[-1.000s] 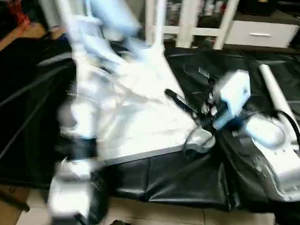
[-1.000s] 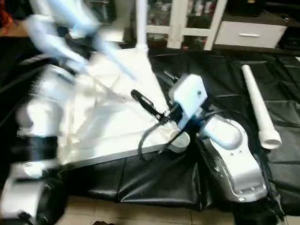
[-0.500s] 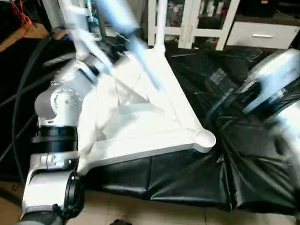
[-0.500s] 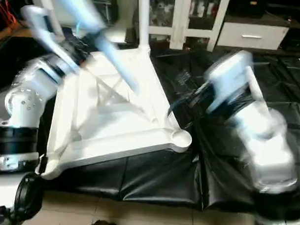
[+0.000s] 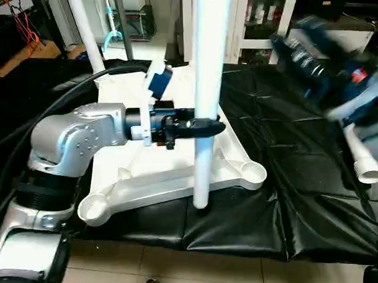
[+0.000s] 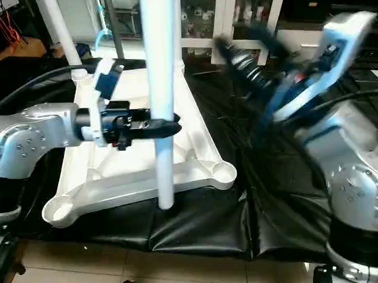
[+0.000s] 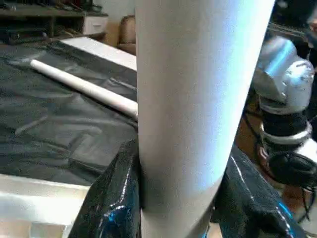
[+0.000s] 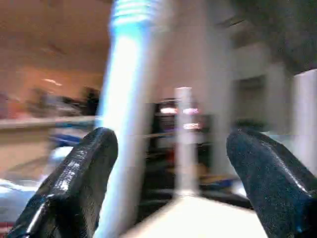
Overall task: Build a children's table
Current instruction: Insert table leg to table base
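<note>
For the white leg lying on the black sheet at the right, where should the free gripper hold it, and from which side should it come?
Probably at mid-length, coming from above. The loose leg lies flat on the black sheet, so only its top and sides are free, and the round tube suits fingers closing across it. The right gripper is open, while the left gripper holds the upright leg.

Smooth white plastic leg point(image 5: 207, 85)

A plain white tapered plastic tube leg point(image 5: 205, 85) is seen against a white square plastic tabletop point(image 5: 178, 179). A glossy black wrinkled sheet point(image 5: 290, 194) is spread beneath. Silver forearms point(image 5: 77, 136) are fitted with black fingers point(image 7: 111, 198).
</note>
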